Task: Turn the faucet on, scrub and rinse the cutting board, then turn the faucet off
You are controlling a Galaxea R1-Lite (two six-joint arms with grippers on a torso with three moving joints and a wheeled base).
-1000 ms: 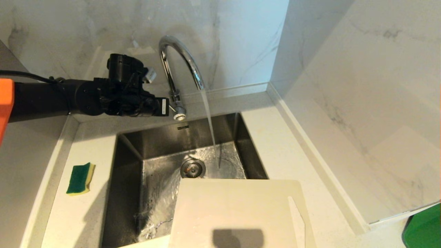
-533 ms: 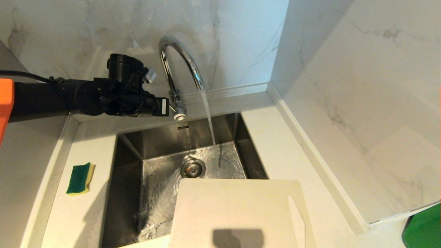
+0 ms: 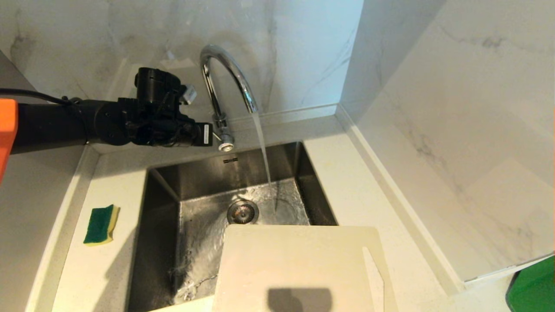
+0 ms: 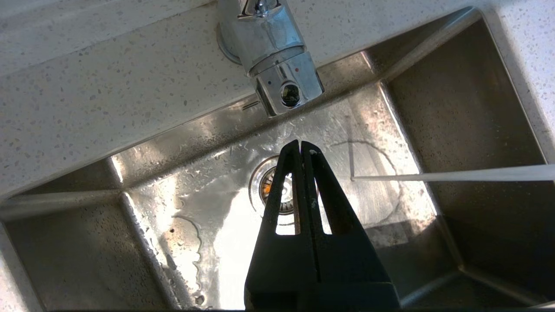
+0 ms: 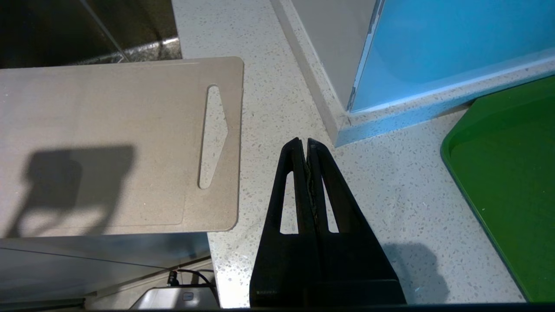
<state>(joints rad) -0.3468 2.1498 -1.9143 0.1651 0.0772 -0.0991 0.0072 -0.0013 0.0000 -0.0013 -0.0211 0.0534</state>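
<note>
The chrome faucet arches over the sink and a steady stream of water falls from its spout onto the sink floor. My left gripper hangs level just left of the faucet's knob, shut and holding nothing. In the left wrist view the closed tips of this gripper sit a little short of the knob. The cream cutting board lies flat across the sink's near right corner, dry side up. My right gripper is shut and empty above the counter, to the right of the board.
A green and yellow sponge lies on the counter left of the steel sink. A bright green tray sits at the far right, past the marble wall corner. The drain is wet.
</note>
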